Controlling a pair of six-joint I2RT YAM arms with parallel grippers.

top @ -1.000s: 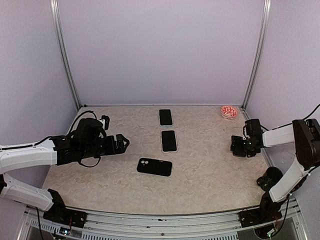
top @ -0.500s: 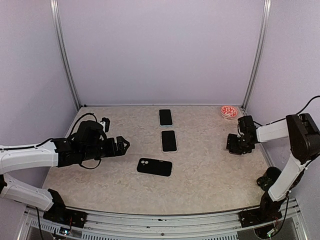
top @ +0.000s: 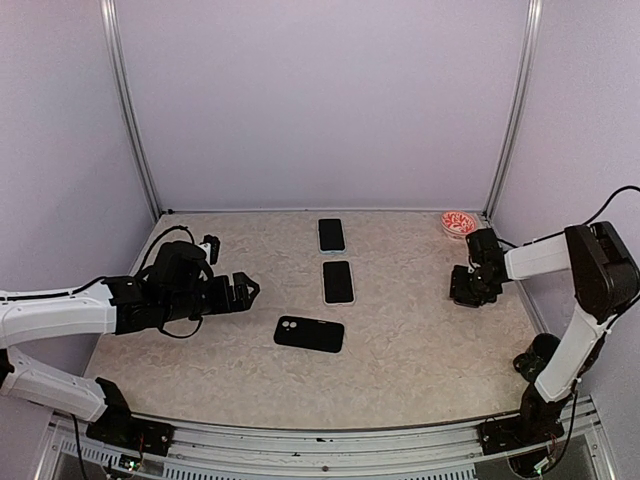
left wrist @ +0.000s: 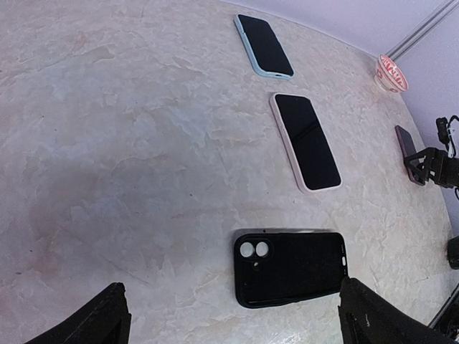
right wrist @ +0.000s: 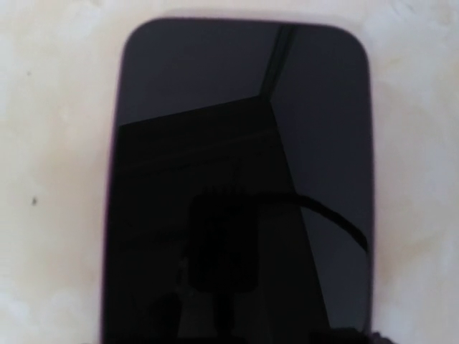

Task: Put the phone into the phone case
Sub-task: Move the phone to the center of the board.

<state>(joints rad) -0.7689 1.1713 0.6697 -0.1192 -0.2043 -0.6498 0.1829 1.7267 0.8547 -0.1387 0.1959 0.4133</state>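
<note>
The right tool (top: 466, 292), spread impossible to tell, is low over the phone (right wrist: 240, 186) at the right side of the bench (top: 420, 365) and should pinch its long edges squarely; the left tool (top: 245, 291) hangs wide near the black case (left wrist: 290, 267).

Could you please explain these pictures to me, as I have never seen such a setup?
Two robot arms are bolted at the near edge of a table. One picture looks down from above; the others come from wrist cameras. On the table lie an empty black phone case, a pale-rimmed phone, a blue-rimmed phone, a red bowl and, far right, a dark phone. The left gripper is open and empty. The right gripper is at the dark phone; whether it grips is unclear.
</note>
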